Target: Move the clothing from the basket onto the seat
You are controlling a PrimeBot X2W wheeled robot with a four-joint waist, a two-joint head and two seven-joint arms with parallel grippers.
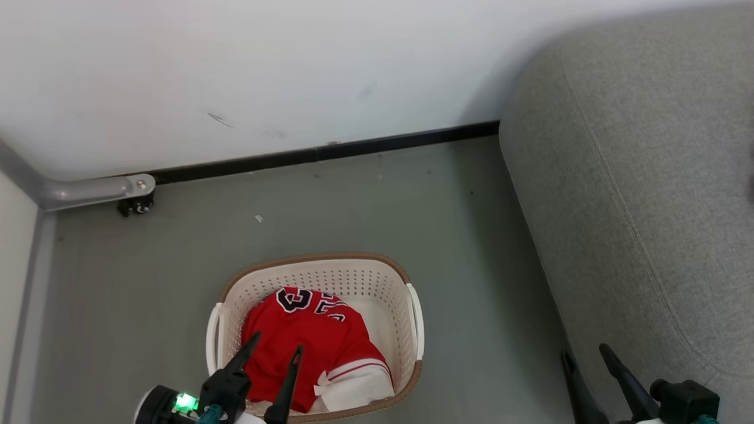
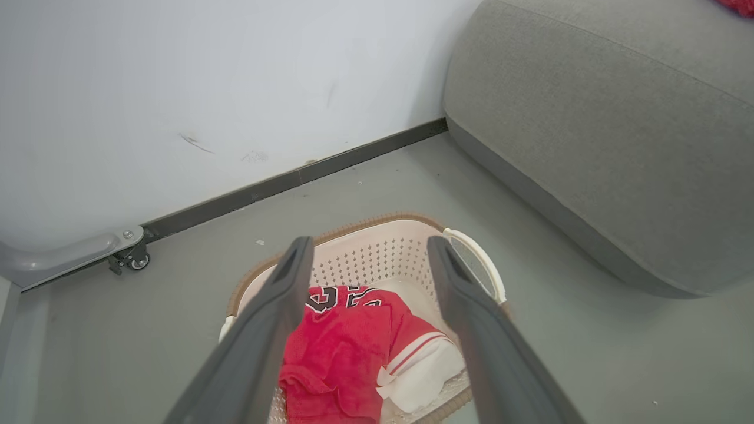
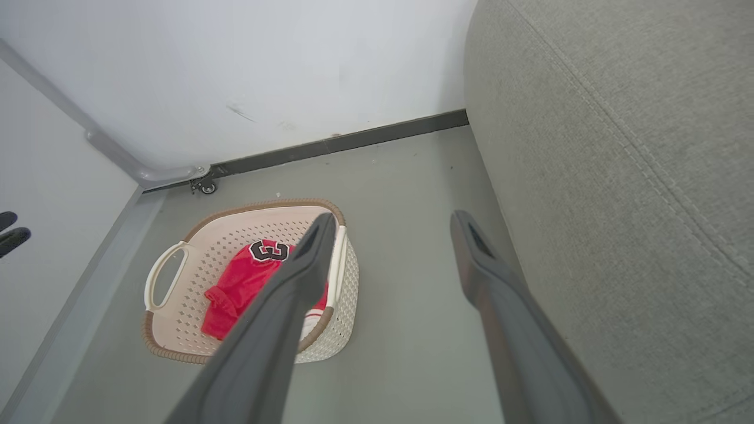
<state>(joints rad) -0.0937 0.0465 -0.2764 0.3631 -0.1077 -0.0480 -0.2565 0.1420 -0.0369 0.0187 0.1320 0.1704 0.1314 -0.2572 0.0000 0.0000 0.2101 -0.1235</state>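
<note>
Left claw (image 1: 278,343), spread wide and empty, hangs at lower left of the head view over the red jersey (image 1: 330,338) bunched in the laundry basket (image 1: 318,257). It should drop into the thickest fold, pinch deep, then lift well clear before swinging to the grey sofa (image 1: 636,176) at right.

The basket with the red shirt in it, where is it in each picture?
Head view: the basket sits at the bottom, a little left of centre.
Left wrist view: the basket is at the bottom middle.
Right wrist view: the basket is lower left of centre.
Shared landmark: the small black wheel at the foot of the wall, up and left of the basket in every view.
</note>
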